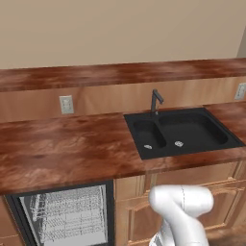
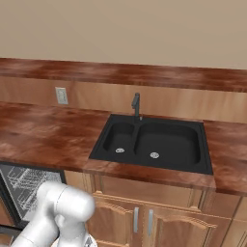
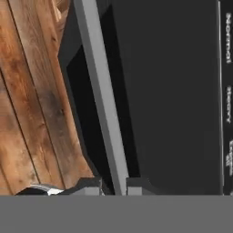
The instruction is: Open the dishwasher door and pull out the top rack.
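Hand view, up close: the dishwasher door is a big flat black panel w/ a long silver bar handle running across it, wood floor beside it. The gripper is around that handle, one tip each side of the bar.

Base views, from higher up: the dishwasher stands open under the wood counter, left of the black sink. Inside is the top rack, a pale wire basket. Can't tell if anything's in it. Sink: 2 bowls, nothing in them but the drains.

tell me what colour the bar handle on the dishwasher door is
Silver-grey, against the black dishwasher door. The handle shows best in the hand view.
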Controlling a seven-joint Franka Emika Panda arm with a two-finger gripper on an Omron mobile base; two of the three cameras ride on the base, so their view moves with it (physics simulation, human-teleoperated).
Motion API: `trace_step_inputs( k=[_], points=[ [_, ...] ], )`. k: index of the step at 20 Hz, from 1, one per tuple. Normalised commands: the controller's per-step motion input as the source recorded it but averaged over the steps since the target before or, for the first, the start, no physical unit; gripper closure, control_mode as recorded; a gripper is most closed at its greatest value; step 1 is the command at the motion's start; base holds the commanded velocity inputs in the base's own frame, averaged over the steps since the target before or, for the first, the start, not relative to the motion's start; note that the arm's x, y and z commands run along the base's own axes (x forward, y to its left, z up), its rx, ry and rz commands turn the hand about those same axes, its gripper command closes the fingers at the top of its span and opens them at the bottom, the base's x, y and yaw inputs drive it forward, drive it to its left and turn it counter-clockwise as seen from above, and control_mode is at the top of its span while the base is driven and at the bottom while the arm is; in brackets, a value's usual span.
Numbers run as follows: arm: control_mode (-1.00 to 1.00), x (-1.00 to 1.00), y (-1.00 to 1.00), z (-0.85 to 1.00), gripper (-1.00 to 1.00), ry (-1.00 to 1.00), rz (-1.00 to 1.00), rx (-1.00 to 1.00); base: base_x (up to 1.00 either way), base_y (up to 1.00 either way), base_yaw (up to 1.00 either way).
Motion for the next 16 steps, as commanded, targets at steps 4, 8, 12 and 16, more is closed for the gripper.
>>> trace_step_inputs(
  k=[4, 8, 12, 16],
  points=[
    [-1.0, -0.43, 0.0, 1.0, -1.0, 0.33, -0.06, 0.1, 0.0, 0.0, 0.0],
    [-1.0, -0.04, 0.0, 1.0, -1.0, 0.5, -0.12, 0.05, 0.0, 0.0, 0.0],
    [-1.0, 0.0, 0.0, 1.0, -1.0, 0.56, -0.14, 0.02, 0.0, 0.0, 0.0],
    [-1.0, 0.0, 0.0, 1.0, -1.0, 0.6, -0.14, 0.01, 0.0, 0.0, 0.0]
  ],
)
